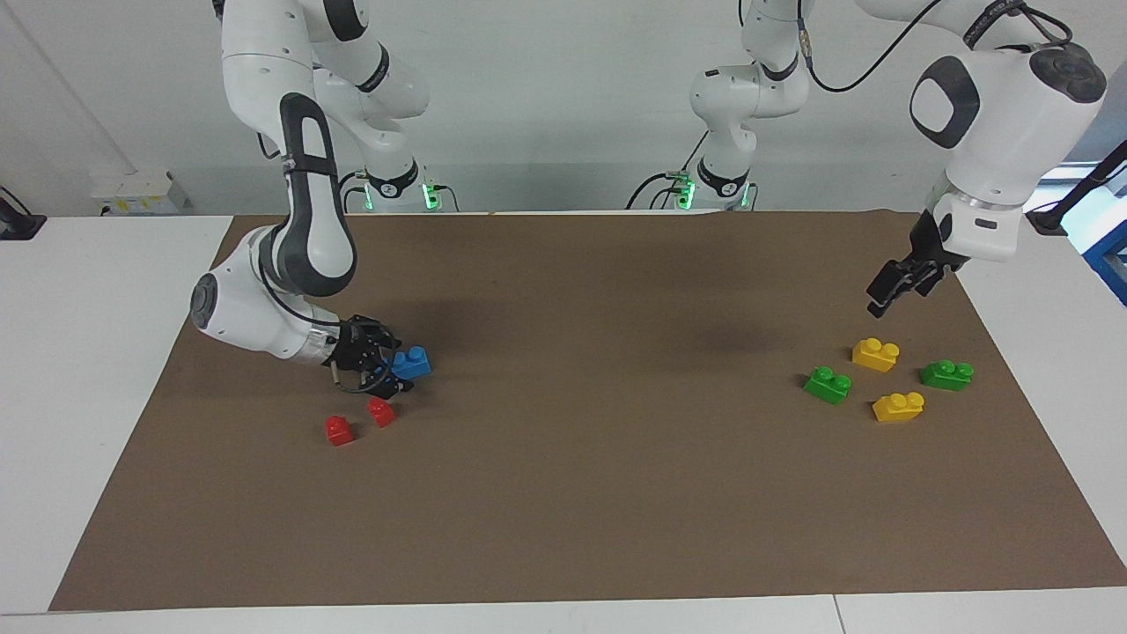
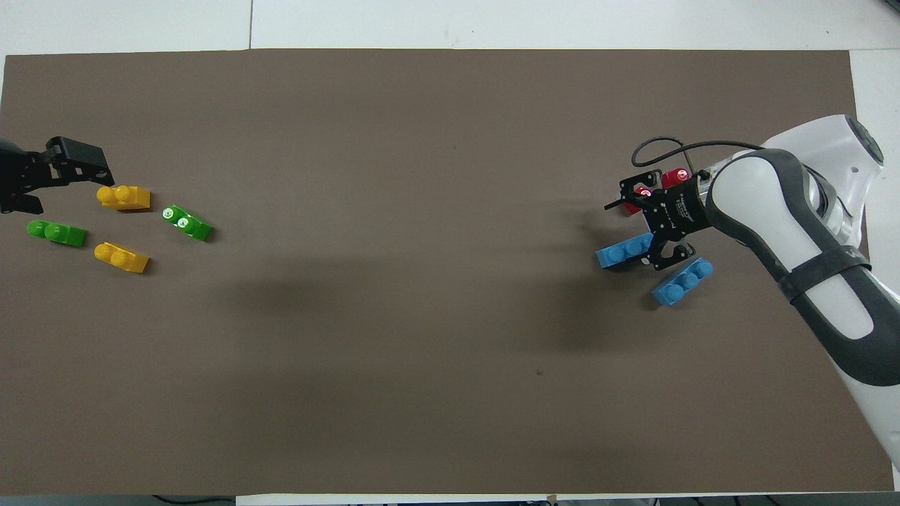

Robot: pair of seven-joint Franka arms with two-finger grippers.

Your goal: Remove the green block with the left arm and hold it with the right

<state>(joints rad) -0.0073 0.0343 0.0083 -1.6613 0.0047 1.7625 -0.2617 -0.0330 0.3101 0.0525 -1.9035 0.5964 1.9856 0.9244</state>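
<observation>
A brown mat point(image 1: 563, 493) covers the white bench point(image 1: 79, 352). At right of the facing view lie the bright green block point(image 1: 827, 385), a slightly darker green brick point(image 1: 946, 374) and two yellow bricks point(image 1: 875, 353) point(image 1: 897, 406). At left lie two red bricks point(image 1: 338, 431) point(image 1: 381, 411) and a blue brick point(image 1: 411, 363); the overhead view shows a second blue brick point(image 2: 681, 281). The arms are white with dark grey bands, and each end effector point(image 1: 889, 291) point(image 1: 374, 365) is black.
</observation>
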